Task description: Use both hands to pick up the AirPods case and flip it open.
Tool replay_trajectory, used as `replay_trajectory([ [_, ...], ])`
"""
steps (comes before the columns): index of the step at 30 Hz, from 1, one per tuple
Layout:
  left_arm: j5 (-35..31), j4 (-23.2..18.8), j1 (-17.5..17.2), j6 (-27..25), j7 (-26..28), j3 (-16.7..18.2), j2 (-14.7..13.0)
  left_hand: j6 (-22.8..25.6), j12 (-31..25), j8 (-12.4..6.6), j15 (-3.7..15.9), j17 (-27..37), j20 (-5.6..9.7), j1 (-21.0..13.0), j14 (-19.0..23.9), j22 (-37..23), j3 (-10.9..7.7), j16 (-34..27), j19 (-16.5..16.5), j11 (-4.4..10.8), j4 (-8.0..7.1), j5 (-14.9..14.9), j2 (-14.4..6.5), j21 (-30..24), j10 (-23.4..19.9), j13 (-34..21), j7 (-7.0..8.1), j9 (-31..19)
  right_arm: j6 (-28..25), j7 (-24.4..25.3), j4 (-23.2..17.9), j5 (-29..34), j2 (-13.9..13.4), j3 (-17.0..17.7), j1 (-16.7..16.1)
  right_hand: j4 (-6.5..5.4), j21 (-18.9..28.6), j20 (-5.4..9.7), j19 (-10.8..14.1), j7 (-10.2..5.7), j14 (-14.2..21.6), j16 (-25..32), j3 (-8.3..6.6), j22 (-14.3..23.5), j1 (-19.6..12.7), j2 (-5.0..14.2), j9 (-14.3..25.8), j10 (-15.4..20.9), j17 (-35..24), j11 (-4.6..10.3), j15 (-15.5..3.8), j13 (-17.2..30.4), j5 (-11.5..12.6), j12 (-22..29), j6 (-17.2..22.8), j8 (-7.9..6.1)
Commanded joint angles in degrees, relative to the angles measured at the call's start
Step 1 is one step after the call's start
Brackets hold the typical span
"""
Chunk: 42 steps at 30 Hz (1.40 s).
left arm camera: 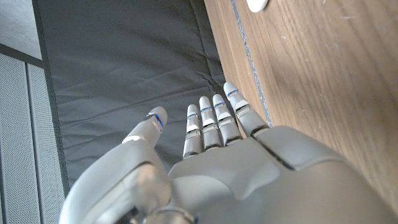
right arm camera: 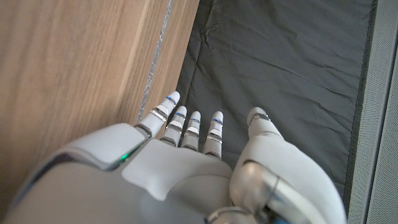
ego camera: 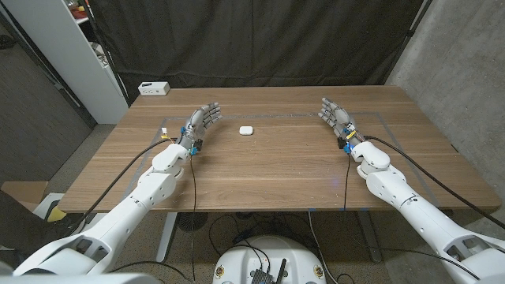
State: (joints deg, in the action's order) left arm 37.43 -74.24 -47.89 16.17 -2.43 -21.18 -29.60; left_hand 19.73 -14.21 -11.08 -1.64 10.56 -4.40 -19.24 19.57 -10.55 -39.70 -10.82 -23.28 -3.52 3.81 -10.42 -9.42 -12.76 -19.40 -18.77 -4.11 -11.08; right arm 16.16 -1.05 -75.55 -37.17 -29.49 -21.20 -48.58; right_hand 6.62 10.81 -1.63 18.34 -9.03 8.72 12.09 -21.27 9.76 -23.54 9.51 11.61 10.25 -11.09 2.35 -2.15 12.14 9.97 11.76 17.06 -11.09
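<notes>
A: Where's the AirPods case (ego camera: 245,130)?

B: Lid down, lying on the wooden counter (ego camera: 260,170) toward the far edge, about midway along it, between the two hands and touching neither.

A: Left to right, then?

B: A white power strip (ego camera: 155,88) sits on the counter's far left corner. The left hand (ego camera: 199,124) is released, fingers spread, holding nothing, near the case on its left side. The right hand (ego camera: 336,117) is likewise released and empty, well apart from the case, toward the far right.

A: Do the wrist views add anything?

B: The left wrist view shows its own hand (left arm camera: 230,168) with fingers straight over the counter's edge, and a sliver of the case (left arm camera: 256,5). The right wrist view shows its hand (right arm camera: 186,168) extended too, with thin tape (right arm camera: 158,56) along the counter (right arm camera: 68,68).

A: The room?

B: Dark curtain (ego camera: 260,39) behind, a concrete wall (ego camera: 461,63) at the right.
</notes>
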Motion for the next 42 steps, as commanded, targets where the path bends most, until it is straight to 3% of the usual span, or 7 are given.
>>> replay_trajectory([
  [1,0.33,0.08,0.23,-0.39,-0.68,0.13,-0.52,0.42,-0.20,-0.35,0.12,0.09,-0.09,-0.58,0.47,-0.31,-0.35,-0.31,-0.40,0.00,0.15,-0.32,0.14,-0.38,-0.44,-0.13,0.03,-0.25,-0.37,0.83,-0.65,0.64,-0.13,-0.16,-0.17,0.03,0.40,0.11,0.41,0.01,0.24,0.18,-0.47,0.25,-0.70,-0.08,0.18,0.44,-0.22,-0.05,-3.16,0.11,0.39,0.16,0.45,-0.29],
  [10,-1.11,-1.91,-0.40,-1.85,-0.05,-0.15,-2.60,0.08,-0.08,-0.23,0.14,-0.13,-0.13,-2.09,-0.35,-0.27,-0.57,0.03,0.17,0.13,1.80,-0.52,0.29,-0.10,-0.22,-0.17,0.25,-0.22,-3.09,2.15,-3.76,5.18,-3.44,-1.78,0.25,1.60,0.12,-0.56,-0.47,-0.08,-1.39,-0.65,-0.78,0.26,-2.29,-1.18,0.03,-0.42,0.13,-0.03,-2.74,0.08,0.66,-0.17,0.64,-0.35],
  [11,-1.62,-2.34,-0.35,-2.32,0.04,-0.34,-3.14,-0.09,0.08,-0.18,0.19,-0.17,-0.13,-2.78,-0.60,-0.26,-0.67,0.09,0.29,0.30,2.53,-0.61,0.36,-0.04,0.12,-0.16,0.43,-0.20,-3.55,2.33,-4.23,5.55,-3.82,-1.89,0.25,2.34,0.21,-0.79,-0.77,-2.71,-1.44,-0.54,-0.98,0.31,-3.58,-1.48,-0.01,-0.62,0.14,-0.32,-2.76,0.08,0.84,-0.14,0.53,-0.28],
  [14,-3.35,-3.55,-0.13,-3.65,0.63,-0.88,-4.65,-0.81,0.41,-0.08,0.46,-0.19,0.14,-5.60,-1.87,-0.21,-0.90,0.27,1.18,0.96,5.12,-0.72,0.59,0.35,0.84,-0.12,1.03,-0.16,-5.25,3.18,-5.91,7.54,-5.35,-2.48,0.42,2.66,0.26,-1.02,-0.90,-0.14,-1.83,-0.62,-0.94,0.31,-4.32,-1.88,-0.04,-0.55,0.16,-0.10,-2.61,0.09,0.87,-0.05,1.27,-0.58],
  [18,-6.83,-5.74,0.41,-6.07,1.57,-2.00,-7.39,-1.29,0.90,-0.17,0.62,-0.15,0.63,-8.77,-4.28,-0.17,-0.62,0.60,3.22,1.30,6.68,-0.58,1.00,1.05,2.35,-0.18,1.56,-0.16,-5.97,3.04,-6.52,8.72,-6.19,-2.90,0.86,3.42,0.23,-1.15,-1.34,-2.76,-2.19,-0.71,-1.39,0.30,-6.57,-2.50,-0.04,-0.62,0.28,0.07,-2.91,0.09,0.99,0.01,2.57,-0.97],
  [19,-7.87,-6.37,0.56,-6.72,1.93,-2.31,-8.11,-1.32,1.16,-0.24,0.64,-0.14,0.80,-9.62,-5.04,-0.15,-0.48,0.68,3.95,1.50,6.88,-0.53,1.21,1.27,3.16,-0.21,1.79,-0.17,-5.96,2.90,-6.48,8.85,-6.24,-2.99,0.98,3.40,0.23,-1.19,-1.45,-1.10,-2.36,-0.73,-1.38,0.31,-7.00,-2.71,-0.04,-0.62,0.28,0.10,-2.97,0.11,0.97,0.04,2.43,-0.86],
  [42,-24.17,-12.91,5.87,-17.55,4.40,-8.35,-14.82,-2.86,2.45,-0.85,-0.63,-0.13,0.95,-21.73,-19.22,0.11,3.83,0.97,15.76,1.73,6.67,0.26,6.01,2.30,13.65,-1.18,5.41,-0.73,-10.41,5.29,-12.68,15.62,-10.24,-4.77,0.39,3.61,-0.35,-2.36,-4.20,0.45,-4.25,-1.15,-1.63,0.30,-9.98,-3.64,-0.03,-0.99,0.28,0.64,-2.79,0.19,1.05,0.02,3.15,-0.90],
])
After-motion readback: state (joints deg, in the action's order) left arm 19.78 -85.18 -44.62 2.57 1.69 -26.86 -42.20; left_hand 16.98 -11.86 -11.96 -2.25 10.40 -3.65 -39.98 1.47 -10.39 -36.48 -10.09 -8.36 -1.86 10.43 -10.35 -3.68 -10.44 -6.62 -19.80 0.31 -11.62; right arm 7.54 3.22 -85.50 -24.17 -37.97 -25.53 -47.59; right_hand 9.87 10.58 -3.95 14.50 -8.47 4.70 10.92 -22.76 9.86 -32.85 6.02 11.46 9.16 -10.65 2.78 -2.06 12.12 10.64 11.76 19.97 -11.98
